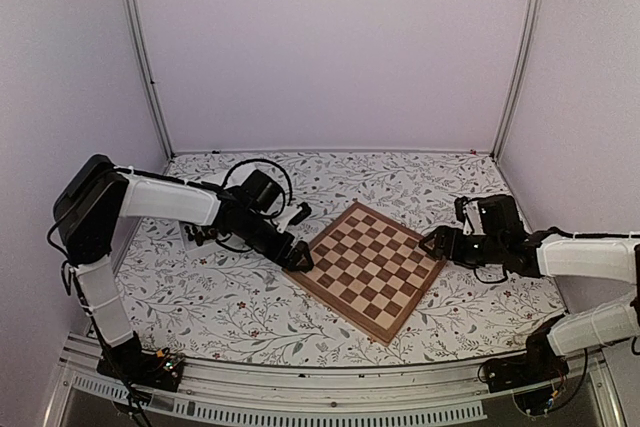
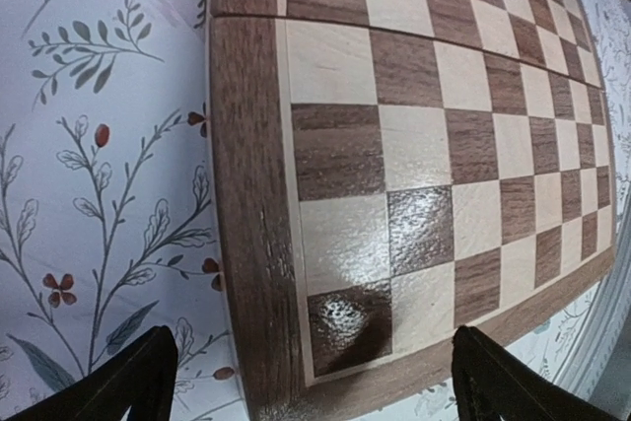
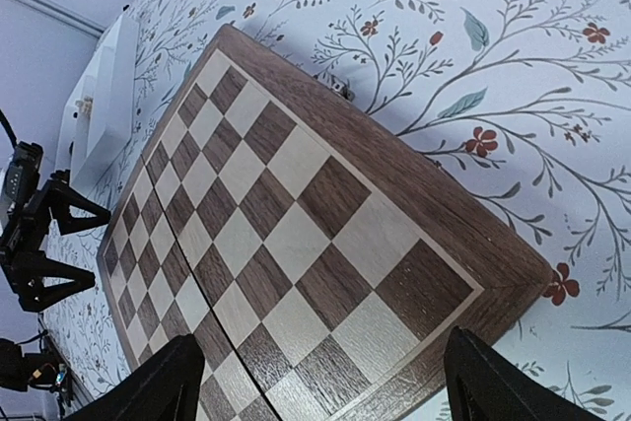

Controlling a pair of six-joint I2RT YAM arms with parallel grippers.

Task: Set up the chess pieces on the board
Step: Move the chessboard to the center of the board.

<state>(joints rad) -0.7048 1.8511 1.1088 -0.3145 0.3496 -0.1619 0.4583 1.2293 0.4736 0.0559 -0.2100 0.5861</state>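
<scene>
Where the arms meet the table's middle, item one: the board (image 1: 370, 269), square, tan and dark brown checks, brown border, centre seam. It lies flat on the tablecloth (image 1: 230, 297) and is turned so its corners point left, right, near and far. Its squares show bare wood with a glossy sheen near the left corner, and the border is plain grain.

Item two: left gripper (image 1: 300, 259), low over the board's left corner. Its jaws are spread wide with nothing between them. In the left wrist view its black fingers (image 2: 128, 382) straddle that corner, one over the cloth and one past the board's near edge.

Item three: right gripper (image 1: 430, 242), just off the board's right corner, jaws likewise spread and holding nothing. The right wrist view shows the corner to the right of both fingertips.

Item four: white tray (image 3: 108, 76), on the cloth beyond the board's far-left edge, close behind the left arm. A small pale shape on its rim is too small to identify.

Edges and room: open cloth runs along all four sides of the board, widest at the far side and near left. Pale walls with metal posts (image 1: 140, 47) close the left, right and back. A perforated rail (image 1: 330, 392) bounds the near edge.
</scene>
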